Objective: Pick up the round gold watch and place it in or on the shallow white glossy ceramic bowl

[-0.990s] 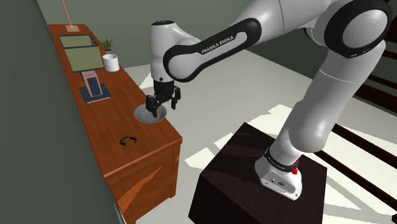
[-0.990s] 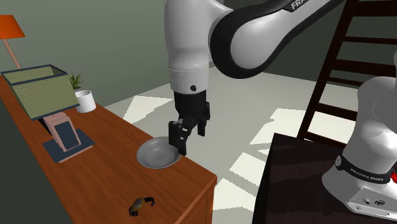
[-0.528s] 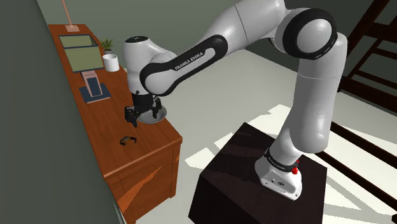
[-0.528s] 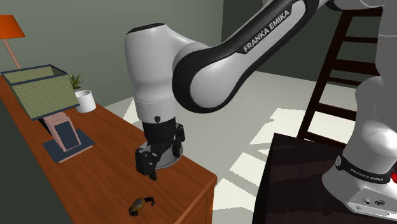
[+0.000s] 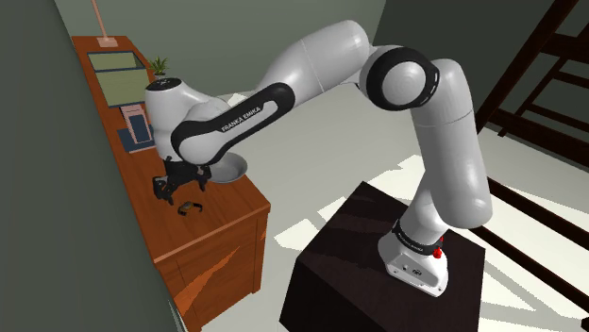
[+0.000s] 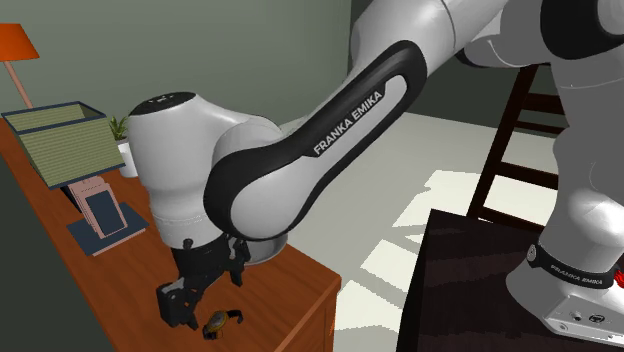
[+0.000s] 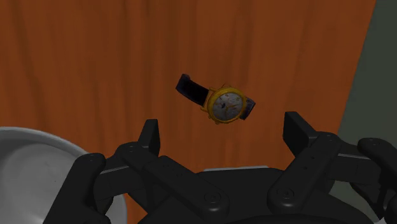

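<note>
over the desk [image 7: 95, 63], jaws stand apart above the watch [image 7: 224, 104]; the arm [image 5: 311, 57] half hides the bowl [image 5: 232, 170].

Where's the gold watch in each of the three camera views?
Shoulder view: watch lies on the desk near its front corner, just beside the gripper.
Second exterior view: watch low in the picture, on the desk beside the gripper.
Wrist view: watch on the desk just ahead of the open fingers.
Shared landmark: the black gripper.

A wooden desk [image 6: 100, 290] carries an orange lamp [image 6: 15, 43] and a green-shaded lamp with a pink and dark-blue stand.
</note>
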Action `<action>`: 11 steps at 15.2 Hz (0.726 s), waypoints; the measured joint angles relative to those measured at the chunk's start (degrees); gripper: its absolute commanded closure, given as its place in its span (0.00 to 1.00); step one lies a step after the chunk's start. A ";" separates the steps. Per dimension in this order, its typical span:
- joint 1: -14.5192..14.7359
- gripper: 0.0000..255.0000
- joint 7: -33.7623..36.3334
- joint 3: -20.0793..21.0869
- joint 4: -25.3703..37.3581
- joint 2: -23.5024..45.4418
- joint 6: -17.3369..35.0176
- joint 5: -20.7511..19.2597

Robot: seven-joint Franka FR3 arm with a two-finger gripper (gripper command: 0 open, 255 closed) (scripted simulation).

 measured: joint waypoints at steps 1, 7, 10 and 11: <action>0.31 0.00 0.20 -0.17 0.75 0.98 0.25 -0.25; 0.82 0.00 0.74 -0.82 0.71 3.81 3.11 -1.11; 0.90 0.00 0.79 -0.92 0.85 4.27 3.42 -1.23; 0.91 0.00 0.79 -0.93 0.86 4.31 3.45 -1.24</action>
